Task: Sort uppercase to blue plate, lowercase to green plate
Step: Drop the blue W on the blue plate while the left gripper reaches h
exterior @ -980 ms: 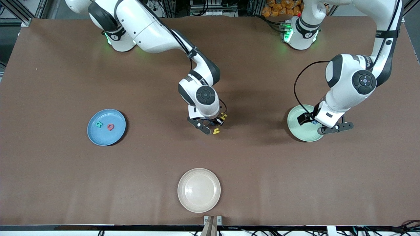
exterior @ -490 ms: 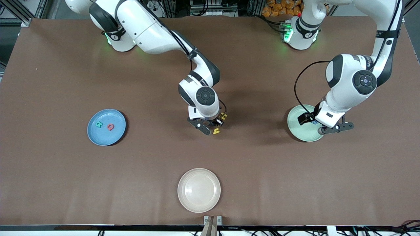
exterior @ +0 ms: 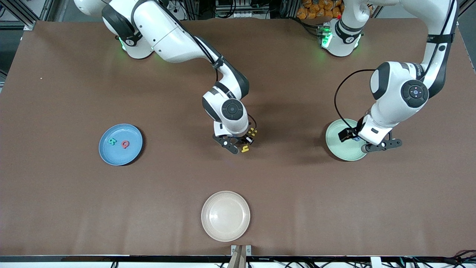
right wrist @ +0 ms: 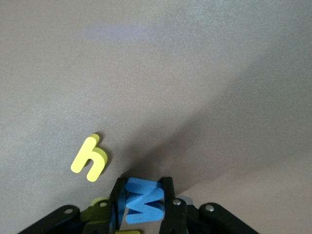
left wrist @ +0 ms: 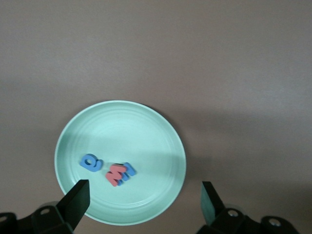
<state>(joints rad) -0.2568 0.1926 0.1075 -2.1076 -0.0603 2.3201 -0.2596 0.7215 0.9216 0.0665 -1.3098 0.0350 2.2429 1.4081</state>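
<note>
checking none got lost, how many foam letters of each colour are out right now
blue: 3 (W between the right gripper fingers, rounded letter, small letter)
red: 2 (m, Q)
yellow: 2 (h, H)
green: 1 (R)
total: 8

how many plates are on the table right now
3. The blue plate lies toward the right arm's end, the green plate toward the left arm's end under the left gripper, and the cream plate nearest the front camera.
</note>
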